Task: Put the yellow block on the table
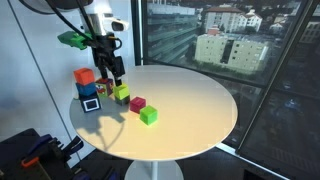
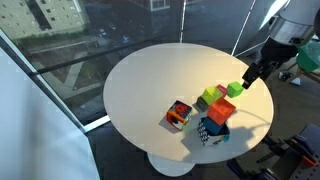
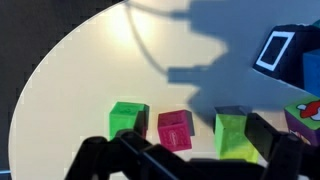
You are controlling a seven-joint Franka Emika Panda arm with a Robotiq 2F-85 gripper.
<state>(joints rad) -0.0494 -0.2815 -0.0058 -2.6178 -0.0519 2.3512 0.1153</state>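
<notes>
The yellow block [image 1: 121,93] sits on a dark grey block on the round cream table [image 1: 190,100], first in a row with a magenta cube [image 1: 137,104] and a green cube [image 1: 148,116]. In the wrist view the yellow block [image 3: 235,136] lies close to my right finger, with the magenta cube [image 3: 174,130] and the green cube [image 3: 128,119] to its left. My gripper [image 1: 117,79] hangs just above the yellow block, open and holding nothing. It also shows in an exterior view [image 2: 249,75] and in the wrist view [image 3: 188,152]. The yellow block [image 2: 210,97] shows there beside the stack.
An orange block [image 1: 85,76] stands on a blue-and-white block [image 1: 91,101] near the table's edge, next to the yellow block. A multicoloured block [image 2: 179,115] lies beside that stack. A large window is behind the table [image 2: 140,90].
</notes>
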